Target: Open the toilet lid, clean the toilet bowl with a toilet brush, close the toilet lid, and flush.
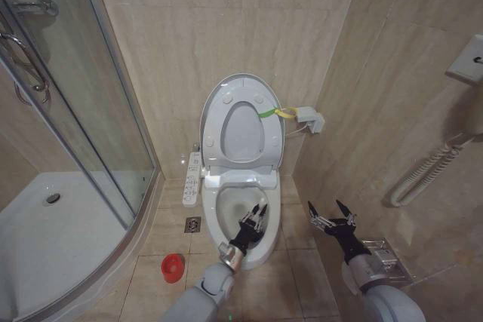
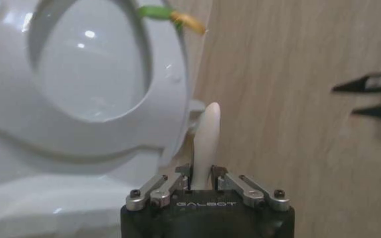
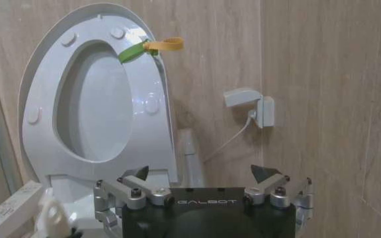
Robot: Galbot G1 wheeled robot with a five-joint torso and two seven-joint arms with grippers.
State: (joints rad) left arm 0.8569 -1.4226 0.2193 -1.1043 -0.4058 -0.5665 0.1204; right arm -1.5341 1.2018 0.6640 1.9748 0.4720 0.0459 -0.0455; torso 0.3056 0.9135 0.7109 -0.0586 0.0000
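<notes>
The toilet lid [image 1: 241, 130] [image 3: 95, 114] stands raised against the back wall with the seat ring up in front of it and a green-yellow band [image 1: 273, 113] at its edge. Below it the toilet bowl [image 1: 213, 213] lies uncovered. My left gripper [image 1: 256, 215] [image 2: 201, 174] hangs over the bowl's right side, shut on the thin white handle of the toilet brush [image 2: 207, 139]; the brush head is hidden. The red holder cup [image 1: 173, 267] sits on the floor left of the bowl. My right gripper [image 1: 332, 213] [image 3: 202, 174] floats open to the right of the bowl, holding nothing.
A glass shower enclosure [image 1: 75, 111] with its curved white tray [image 1: 45, 216] takes up the left. A white button panel [image 1: 193, 179] and a floor drain [image 1: 193, 224] lie beside the bowl. A wall box [image 1: 311, 118] and a coiled cord [image 1: 430, 167] are on the right.
</notes>
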